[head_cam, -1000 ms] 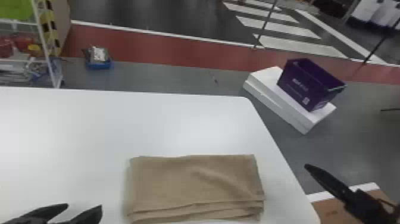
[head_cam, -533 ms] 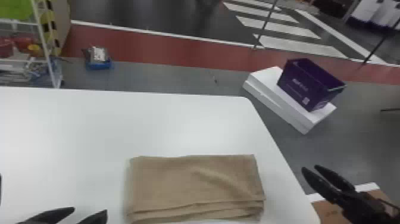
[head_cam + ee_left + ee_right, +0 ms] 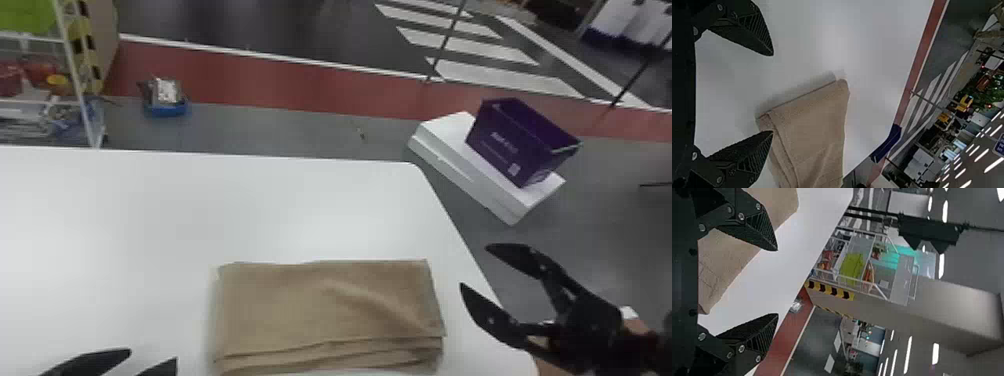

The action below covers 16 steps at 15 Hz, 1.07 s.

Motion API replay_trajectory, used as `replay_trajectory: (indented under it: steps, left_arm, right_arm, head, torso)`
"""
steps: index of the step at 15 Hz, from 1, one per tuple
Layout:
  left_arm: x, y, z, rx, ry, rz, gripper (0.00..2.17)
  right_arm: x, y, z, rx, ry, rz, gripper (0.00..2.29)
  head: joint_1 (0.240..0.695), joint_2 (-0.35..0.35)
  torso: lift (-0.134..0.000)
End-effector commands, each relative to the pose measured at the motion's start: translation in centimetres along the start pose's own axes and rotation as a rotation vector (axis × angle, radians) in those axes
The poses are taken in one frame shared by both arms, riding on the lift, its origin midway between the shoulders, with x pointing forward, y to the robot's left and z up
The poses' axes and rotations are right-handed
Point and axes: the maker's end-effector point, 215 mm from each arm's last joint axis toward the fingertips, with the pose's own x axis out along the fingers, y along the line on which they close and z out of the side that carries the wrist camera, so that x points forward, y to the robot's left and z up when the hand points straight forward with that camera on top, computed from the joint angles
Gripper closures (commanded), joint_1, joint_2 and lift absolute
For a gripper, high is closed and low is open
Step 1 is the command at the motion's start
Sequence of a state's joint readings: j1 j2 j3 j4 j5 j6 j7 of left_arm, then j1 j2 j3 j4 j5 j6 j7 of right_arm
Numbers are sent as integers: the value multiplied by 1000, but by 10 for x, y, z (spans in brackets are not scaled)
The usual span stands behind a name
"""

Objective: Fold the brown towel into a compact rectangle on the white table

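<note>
Brown towel [image 3: 325,305] is folded into a layered rectangle on the table [image 3: 200,210], between left pincer [image 3: 153,356] and right pincer [image 3: 473,265]. Both are spread apart, nothing gripped. Folding looks done; maybe edges left to be squared.

The black metal left gripper [image 3: 153,356] and matching right gripper [image 3: 474,265] have flat, tapering fingers [image 3: 744,33] with ribbed inner faces [image 3: 765,338] and round silver screws [image 3: 741,348].

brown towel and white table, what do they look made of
The towel looks like soft matte cloth, perhaps cotton, given its creases and stacked folds. The table seems smooth, lightly glossy laminate or plastic, judging by its pale sheen.
</note>
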<state>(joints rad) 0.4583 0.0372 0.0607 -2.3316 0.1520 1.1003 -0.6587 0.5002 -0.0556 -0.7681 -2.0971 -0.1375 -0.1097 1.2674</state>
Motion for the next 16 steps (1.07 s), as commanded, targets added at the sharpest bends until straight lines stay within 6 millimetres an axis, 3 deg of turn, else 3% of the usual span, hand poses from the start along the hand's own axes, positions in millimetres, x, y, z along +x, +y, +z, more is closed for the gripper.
replay_trajectory:
  steps: [1,3,8,14,16]
  left_arm:
    - [-1,-4,-10,-38,41,-21,215]
    - [-2,-6,-14,-51,57,-28,215]
    - [-1,-12,-23,-82,91,-43,215]
    - [-7,-14,-29,-100,117,-45,211]
    - [-4,-16,-28,-98,124,-45,211]
  right_arm:
    - [9,28,11,-214,21,88,343]
    - [15,43,6,-295,55,137,343]
    - [30,58,-19,-342,148,195,346]
    - [37,71,-55,-421,306,319,505]
    - [43,79,-59,-403,326,358,505]
  head:
    - [695,-350]
    - [695,-350]
    - [695,-350]
    - [695,-350]
    - [695,-350]
  torso:
    - [-123]
    - [-123]
    - [-123]
    - [-123]
    - [-123]
